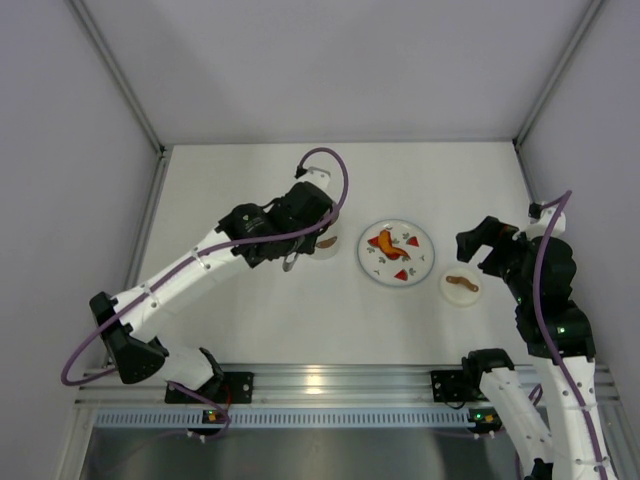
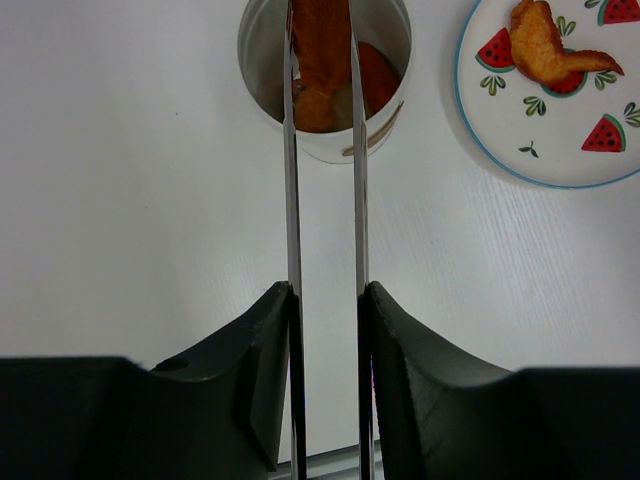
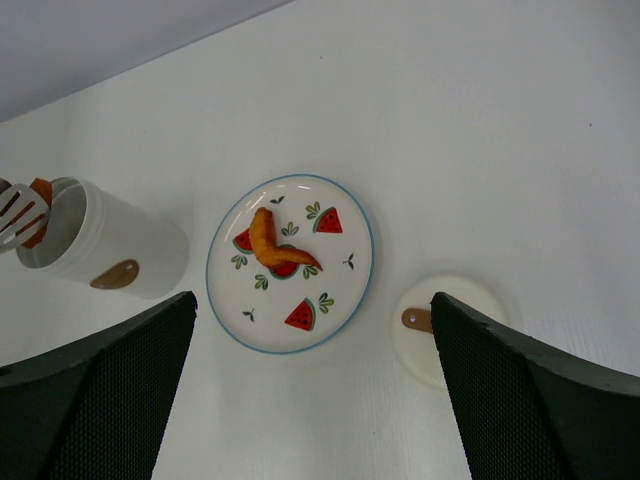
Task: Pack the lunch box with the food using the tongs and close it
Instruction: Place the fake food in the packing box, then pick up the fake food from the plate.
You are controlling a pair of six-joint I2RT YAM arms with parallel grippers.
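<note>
My left gripper (image 2: 327, 295) is shut on the metal tongs (image 2: 293, 200). Their blades reach into the mouth of the lunch box (image 2: 330, 150), a white cup with a brown mark. The tips pinch an orange-brown food piece (image 2: 320, 40) just inside the rim. More food (image 2: 376, 78) lies in the cup. One orange wing-shaped piece (image 2: 545, 50) remains on the watermelon-print plate (image 2: 500, 120). My right gripper (image 3: 312, 305) hangs open to the right of the plate (image 3: 330, 270), holding nothing. In the top view the left arm covers most of the lunch box (image 1: 327, 246).
The white round lid (image 1: 460, 286) with a brown handle lies flat right of the plate (image 1: 415, 262), below the right gripper (image 1: 478, 250). In the right wrist view the lid (image 3: 425, 345) is partly behind one finger. Grey walls enclose the table's back and sides.
</note>
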